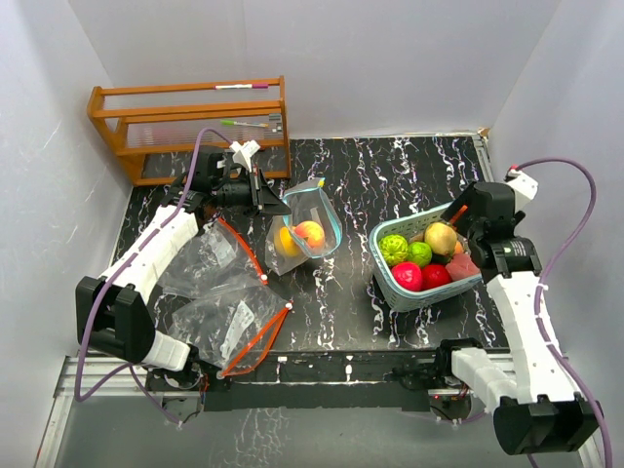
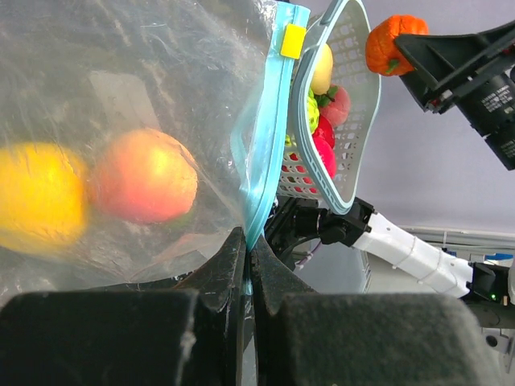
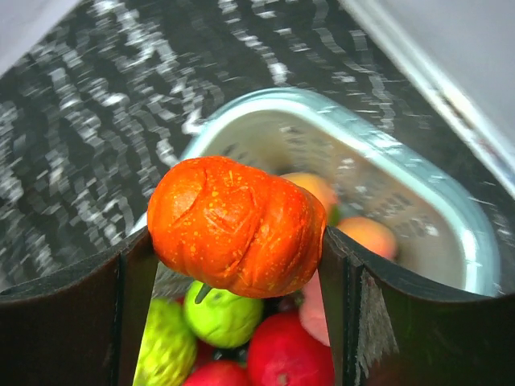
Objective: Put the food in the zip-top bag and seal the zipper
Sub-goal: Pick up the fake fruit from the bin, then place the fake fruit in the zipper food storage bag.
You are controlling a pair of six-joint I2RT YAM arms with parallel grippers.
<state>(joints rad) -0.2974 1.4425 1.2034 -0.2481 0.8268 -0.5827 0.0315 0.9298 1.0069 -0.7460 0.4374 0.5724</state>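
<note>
The table (image 1: pixel 351 185) spreads dark and marbled beneath both arms, with open room between them. Directly under the right end effector (image 3: pixel 237 241) sits the teal basket (image 1: pixel 390 290), loaded with red, green and peach food; its raised rim is the edge to clear on the way out. The zip-top bag (image 1: pixel 312 203) hangs from the left end effector (image 2: pixel 248 245), which is clenched on the blue zipper rim and holds the mouth up. A yellow fruit (image 2: pixel 36 197) and a peach-coloured one (image 2: pixel 145 177) lie inside, just beyond its fingers. The film looks thin, limp and slippery, so it will likely sag shut unless held by the stiffer zipper strip, the sensible place to grip. The right end effector is grasping an orange pumpkin-like toy (image 3: pixel 229 213) across its middle, above the basket. The toy looks light, hard and glossy, liable to slip or roll, so a hold across the widest part seems sound. The way toward the bag appears free, though its opening is narrow. A small yellow slider (image 2: pixel 293 40) sits on the zipper above the left fingers.
</note>
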